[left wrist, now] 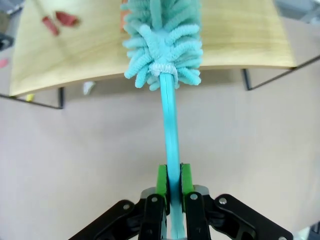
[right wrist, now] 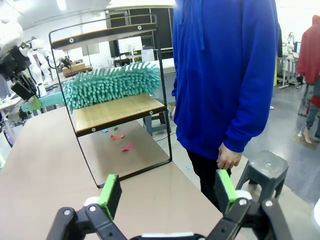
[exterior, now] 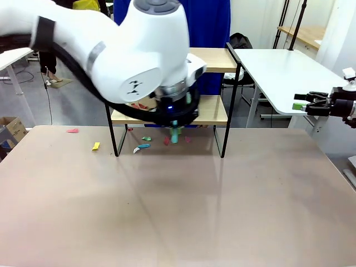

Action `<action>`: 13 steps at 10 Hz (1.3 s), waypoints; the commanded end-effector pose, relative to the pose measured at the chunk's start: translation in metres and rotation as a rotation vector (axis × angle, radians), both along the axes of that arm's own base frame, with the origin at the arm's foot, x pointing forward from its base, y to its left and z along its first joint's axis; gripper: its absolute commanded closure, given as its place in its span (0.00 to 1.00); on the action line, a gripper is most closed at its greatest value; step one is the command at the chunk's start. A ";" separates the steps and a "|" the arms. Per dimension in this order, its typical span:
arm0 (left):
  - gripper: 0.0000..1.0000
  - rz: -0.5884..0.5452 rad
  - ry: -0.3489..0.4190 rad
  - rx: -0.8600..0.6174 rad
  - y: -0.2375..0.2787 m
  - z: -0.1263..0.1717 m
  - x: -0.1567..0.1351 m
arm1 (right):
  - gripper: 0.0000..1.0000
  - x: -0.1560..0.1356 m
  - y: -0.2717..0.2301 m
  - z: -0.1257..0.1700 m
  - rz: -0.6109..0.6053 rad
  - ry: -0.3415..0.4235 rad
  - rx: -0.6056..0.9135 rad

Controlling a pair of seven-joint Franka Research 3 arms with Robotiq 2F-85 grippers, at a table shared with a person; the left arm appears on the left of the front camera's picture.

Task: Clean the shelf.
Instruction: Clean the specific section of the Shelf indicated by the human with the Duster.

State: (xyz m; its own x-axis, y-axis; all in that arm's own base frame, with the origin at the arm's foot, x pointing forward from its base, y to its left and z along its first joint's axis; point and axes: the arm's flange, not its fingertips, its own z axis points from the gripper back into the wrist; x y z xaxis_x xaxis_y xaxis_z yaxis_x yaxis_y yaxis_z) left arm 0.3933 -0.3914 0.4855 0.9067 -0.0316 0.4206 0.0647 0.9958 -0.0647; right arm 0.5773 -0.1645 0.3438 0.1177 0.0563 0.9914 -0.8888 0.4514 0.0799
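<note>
The shelf [exterior: 214, 114] stands at the table's far side, two light wood boards in a thin black frame. My left gripper [left wrist: 172, 182] is shut on the thin teal handle of a duster [left wrist: 162, 45]. The duster's fluffy teal head rests on the lower board [left wrist: 240, 35], where red paper scraps [left wrist: 62, 20] lie at one end. From the right wrist, the duster [right wrist: 112, 85] lies along the shelf's [right wrist: 120, 112] lower board, with my left gripper [right wrist: 22, 87] at its handle end. My right gripper [right wrist: 167, 192] is open and empty, also seen at the far right of the front view [exterior: 311, 103].
Coloured paper scraps [exterior: 142, 147] lie on the table under and left of the shelf, with a yellow scrap [exterior: 95, 146] and a pink scrap [exterior: 72, 130] farther left. A person in a blue hoodie [right wrist: 225, 75] stands behind the shelf beside a grey stool [right wrist: 265, 167]. A second white table [exterior: 283, 72] stands at back right.
</note>
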 end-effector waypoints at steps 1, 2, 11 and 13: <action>0.87 0.032 0.016 0.079 0.054 0.003 -0.005 | 0.00 -0.001 0.003 0.002 0.003 -0.014 -0.005; 0.87 0.085 -0.006 0.146 0.082 0.005 -0.004 | 0.00 -0.001 0.003 0.002 0.003 -0.014 -0.005; 0.87 0.147 -0.007 0.286 0.136 0.005 -0.008 | 0.00 -0.001 0.003 0.002 0.003 -0.014 -0.005; 0.87 0.073 -0.031 0.212 0.134 0.022 -0.020 | 0.00 -0.001 0.003 0.002 0.003 -0.014 -0.005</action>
State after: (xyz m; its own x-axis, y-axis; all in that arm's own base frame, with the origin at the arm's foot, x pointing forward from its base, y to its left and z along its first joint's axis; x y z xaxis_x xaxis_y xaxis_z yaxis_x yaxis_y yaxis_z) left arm 0.3811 -0.2644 0.4936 0.9005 -0.0388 0.4330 -0.0521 0.9792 0.1962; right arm 0.5773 -0.1645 0.3436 0.1180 0.0562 0.9914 -0.8888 0.4513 0.0802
